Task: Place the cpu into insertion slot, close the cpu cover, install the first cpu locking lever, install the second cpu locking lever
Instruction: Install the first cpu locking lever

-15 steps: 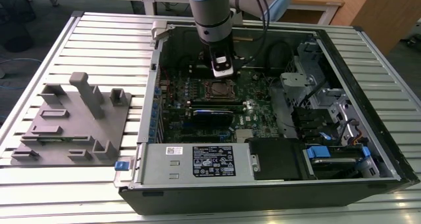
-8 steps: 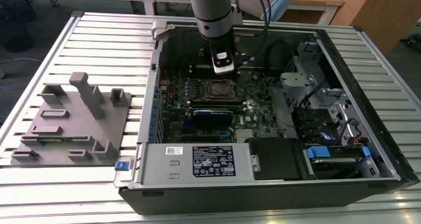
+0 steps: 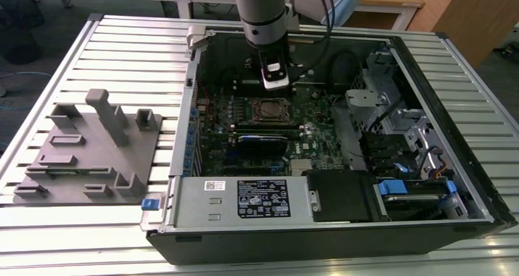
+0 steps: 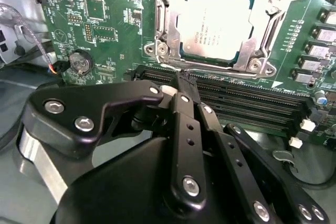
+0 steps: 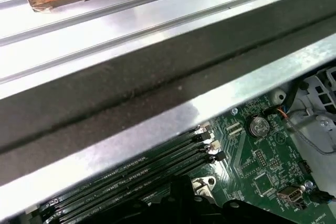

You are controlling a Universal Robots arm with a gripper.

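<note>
Gripper (image 4: pixel 181 80), black with linked fingers, sits in the second wrist view with its fingertips pressed together at a point just beside the near edge of the socket. I read it as closed; I see nothing chip-sized in it, though a thin lever wire there I can't rule out.

Small flat square cpu with silvery-grey metal top (image 4: pixel 218 22) lies flat inside the square insertion slot on the green circuit board (image 4: pixel 105 19). Thin silver-grey metal cpu cover frame (image 4: pixel 163 24) lies down around it, chip showing through the square cut-out. So placing and cover closing look done to me.

In the exterior view I see the arm reaching down into the open black computer case (image 3: pixel 454 185), gripper (image 3: pixel 275 84) right above the socket (image 3: pixel 269 110). Long black memory slots (image 4: pixel 247 100) run beneath the fingertips.

My read: lever step is in hand. Can't tell whether either locking lever is latched; I can't make out how their ends sit. Any push on one needs the fingertips right on the wire, clear of the memory slots and not scraping the cover frame.
</note>
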